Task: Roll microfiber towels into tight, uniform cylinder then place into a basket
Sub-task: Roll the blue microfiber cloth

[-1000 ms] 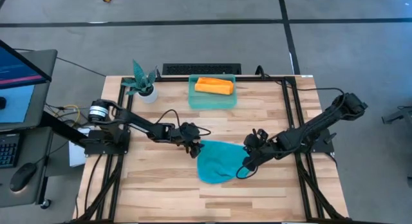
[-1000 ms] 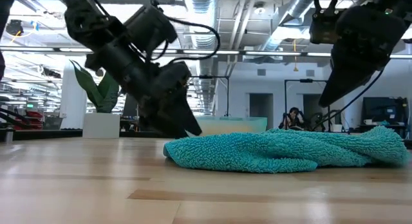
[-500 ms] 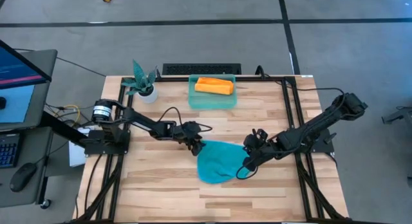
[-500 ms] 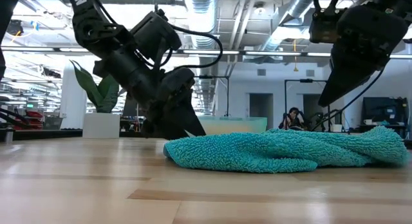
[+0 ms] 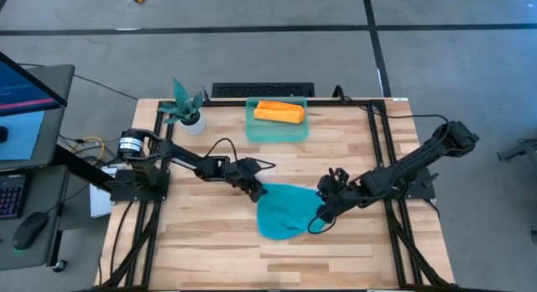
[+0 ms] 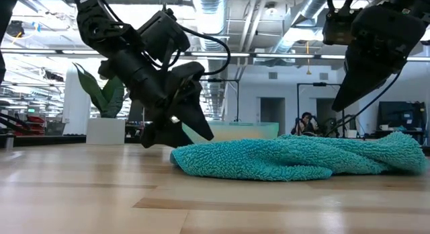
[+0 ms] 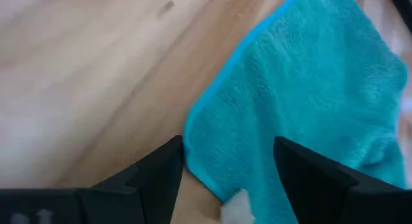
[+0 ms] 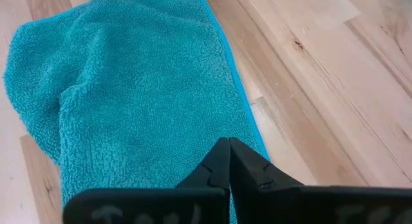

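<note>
In the low view the basket (image 6: 252, 130) shows only as a pale strip of wall behind the left arm, and the orange towel (image 5: 278, 112) lying in it cannot be seen from there. The teal towel (image 6: 295, 159) runs past the edge of both wrist views, and its rumpled folds cover the table (image 6: 80, 187) beneath, so how many layers lie there cannot be told. The right gripper (image 8: 228, 161) hides the towel edge under its pressed-together tips, and a person far back in the room (image 6: 306, 121) is too small to make out.
</note>
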Robot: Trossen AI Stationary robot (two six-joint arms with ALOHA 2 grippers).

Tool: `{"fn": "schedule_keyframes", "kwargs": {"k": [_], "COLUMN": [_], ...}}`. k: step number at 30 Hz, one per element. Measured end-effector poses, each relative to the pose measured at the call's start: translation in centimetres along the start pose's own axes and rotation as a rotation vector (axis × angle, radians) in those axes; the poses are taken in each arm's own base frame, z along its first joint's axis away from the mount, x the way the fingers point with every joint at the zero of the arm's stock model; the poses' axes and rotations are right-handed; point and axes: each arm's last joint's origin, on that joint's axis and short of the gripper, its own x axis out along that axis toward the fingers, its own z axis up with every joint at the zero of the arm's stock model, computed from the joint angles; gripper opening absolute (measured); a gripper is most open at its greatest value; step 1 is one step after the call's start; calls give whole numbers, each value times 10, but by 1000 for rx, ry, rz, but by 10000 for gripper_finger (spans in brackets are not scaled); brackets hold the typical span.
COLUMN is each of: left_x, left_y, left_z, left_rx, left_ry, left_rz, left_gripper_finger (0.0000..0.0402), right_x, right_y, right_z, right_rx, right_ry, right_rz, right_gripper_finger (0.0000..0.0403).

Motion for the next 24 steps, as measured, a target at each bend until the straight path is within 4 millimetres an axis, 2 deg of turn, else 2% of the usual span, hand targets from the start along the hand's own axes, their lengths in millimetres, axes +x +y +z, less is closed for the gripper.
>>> {"fn": "schedule_keyframes", "kwargs": {"k": [4,7,19,22,24], "left_x": [0,1,1,1,1], "left_y": [-2,-3,2,1,1], "left_z": [0,-2,0,1,2], "left_rx": [-25,-20,72,100,118], "left_ry": [28,45,-8,-21,-31], "left_rz": [-18,-29,35,36,31], "left_gripper_finger": [232,211,43,12,4], "right_x": [0,0,0,0,0], "right_y": [0,0,0,0,1], "right_z": [0,0,0,0,1], "right_rx": [0,0,0,1,5], "right_ry": [0,0,0,0,-8], "right_rz": [0,0,0,0,7], "right_gripper_finger": [24,26,26,27,26]}}
